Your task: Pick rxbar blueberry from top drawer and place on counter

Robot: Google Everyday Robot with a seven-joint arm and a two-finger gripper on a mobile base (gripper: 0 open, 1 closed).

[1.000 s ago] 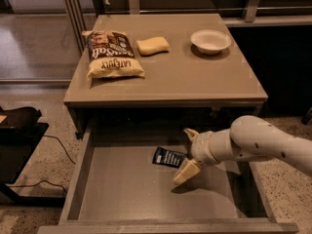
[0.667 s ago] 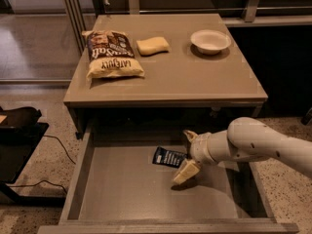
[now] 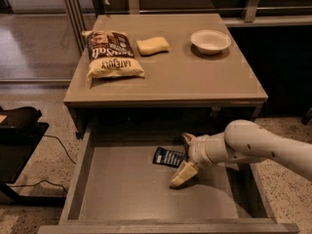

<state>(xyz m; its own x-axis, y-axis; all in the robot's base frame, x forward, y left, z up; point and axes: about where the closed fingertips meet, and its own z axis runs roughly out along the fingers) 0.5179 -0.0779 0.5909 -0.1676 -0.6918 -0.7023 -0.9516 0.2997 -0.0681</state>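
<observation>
The rxbar blueberry (image 3: 168, 157), a small dark navy wrapper with white text, lies flat on the bottom of the open top drawer (image 3: 122, 194), towards its back middle. My gripper (image 3: 185, 155) reaches into the drawer from the right on a white arm. It is open: one cream finger is behind the bar's right end, the other (image 3: 183, 174) in front of it. The bar's right end lies between them. The counter (image 3: 195, 77) is the grey-brown tabletop above the drawer.
On the counter stand a brown-and-cream chip bag (image 3: 111, 53) at the left, a yellow sponge (image 3: 152, 46) in the middle and a white bowl (image 3: 210, 40) at the right. A black stand (image 3: 19, 130) is on the floor to the left.
The gripper has shifted slightly left, closer around the bar's right end. The bar has not moved.
</observation>
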